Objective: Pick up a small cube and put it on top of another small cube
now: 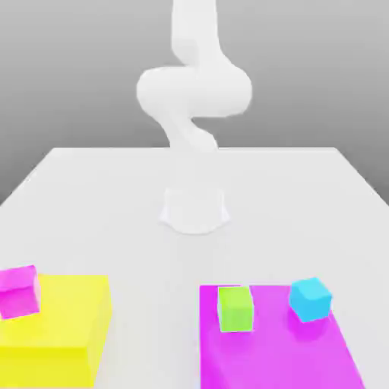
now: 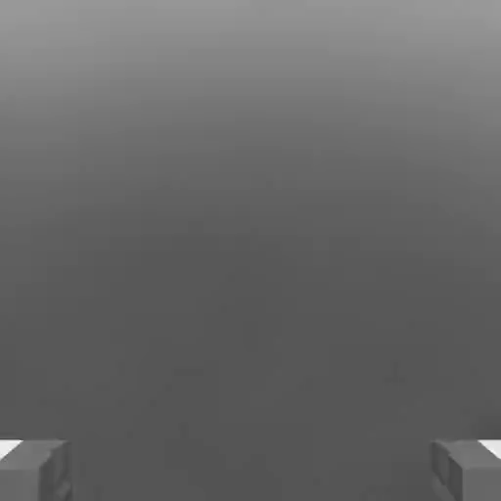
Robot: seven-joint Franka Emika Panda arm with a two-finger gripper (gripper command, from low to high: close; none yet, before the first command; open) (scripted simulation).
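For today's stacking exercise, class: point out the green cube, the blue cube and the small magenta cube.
green cube (image 1: 235,310), exterior view, on its front face.
blue cube (image 1: 310,298), exterior view, middle of the cube.
small magenta cube (image 1: 18,292), exterior view, on its front face.

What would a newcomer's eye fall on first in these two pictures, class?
Probably the bright colours near the exterior view's front edge: a large yellow block on that view's left with a small magenta cube at its corner, and a large magenta block on the right carrying a green cube and a cyan cube. Behind them rises the white arm.
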